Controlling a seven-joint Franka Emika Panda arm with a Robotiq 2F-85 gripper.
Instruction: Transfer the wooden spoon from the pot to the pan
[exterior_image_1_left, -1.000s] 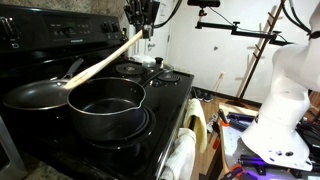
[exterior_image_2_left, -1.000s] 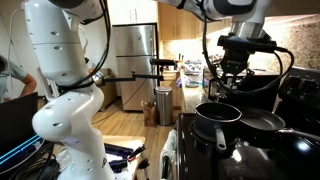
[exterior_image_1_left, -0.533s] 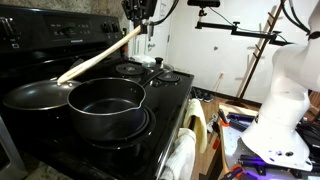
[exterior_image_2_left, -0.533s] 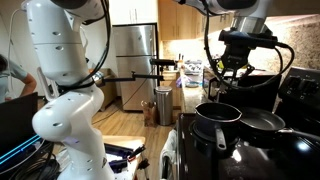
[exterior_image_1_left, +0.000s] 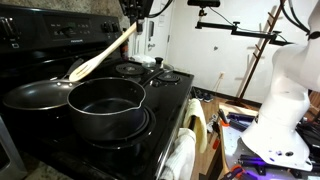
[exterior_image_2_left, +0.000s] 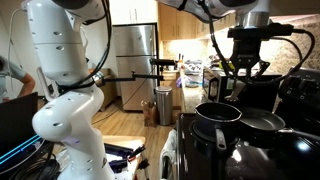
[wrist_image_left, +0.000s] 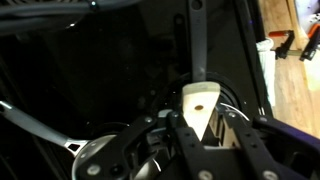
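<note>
My gripper (exterior_image_1_left: 133, 10) is shut on the handle end of the wooden spoon (exterior_image_1_left: 105, 50) and holds it in the air, slanting down. The spoon's bowl hangs clear above the spot where the pot's far rim meets the pan. The pot (exterior_image_1_left: 105, 108) stands on the front burner, and the pan (exterior_image_1_left: 32, 96) is beside it with its silver handle (exterior_image_1_left: 74, 68) pointing back. In the wrist view the spoon's holed end (wrist_image_left: 203, 103) sits between my fingers (wrist_image_left: 203, 128). In an exterior view my gripper (exterior_image_2_left: 245, 66) hangs above the pot (exterior_image_2_left: 218, 114) and pan (exterior_image_2_left: 262, 123).
The black stove (exterior_image_1_left: 160, 95) has free back burners (exterior_image_1_left: 135, 69) and a raised control panel (exterior_image_1_left: 60, 30) behind. A white towel (exterior_image_1_left: 182, 155) hangs on the oven door. A white robot base (exterior_image_1_left: 280, 110) stands on a table nearby.
My gripper has risen with the spoon. The spoon's bowl has risen further above the pot's rim and still hangs free, tilted more steeply.
</note>
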